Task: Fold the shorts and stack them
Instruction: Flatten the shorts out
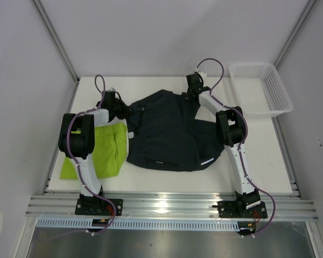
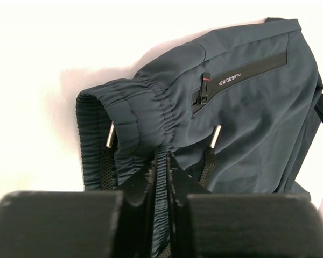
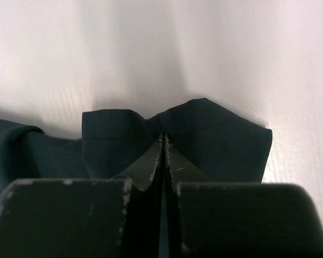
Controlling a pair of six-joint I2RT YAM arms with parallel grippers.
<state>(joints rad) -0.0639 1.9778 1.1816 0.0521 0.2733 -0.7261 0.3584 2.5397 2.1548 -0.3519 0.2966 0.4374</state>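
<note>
Left wrist: our left hand [image 2: 160, 173] pinches the limp dark navy fabric shorts [image 2: 247, 107] by the waistband [image 2: 140, 107], right hand [image 3: 162, 146] clamped on a cloth edge.

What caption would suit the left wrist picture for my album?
Left gripper pinching the dark shorts by their elastic waistband.

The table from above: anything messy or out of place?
Nothing spilled or damaged. The lime green shorts lie folded fairly neatly, partly hidden by the left arm, and the navy shorts are bunched at the waistband where the left gripper pinches them.
</note>
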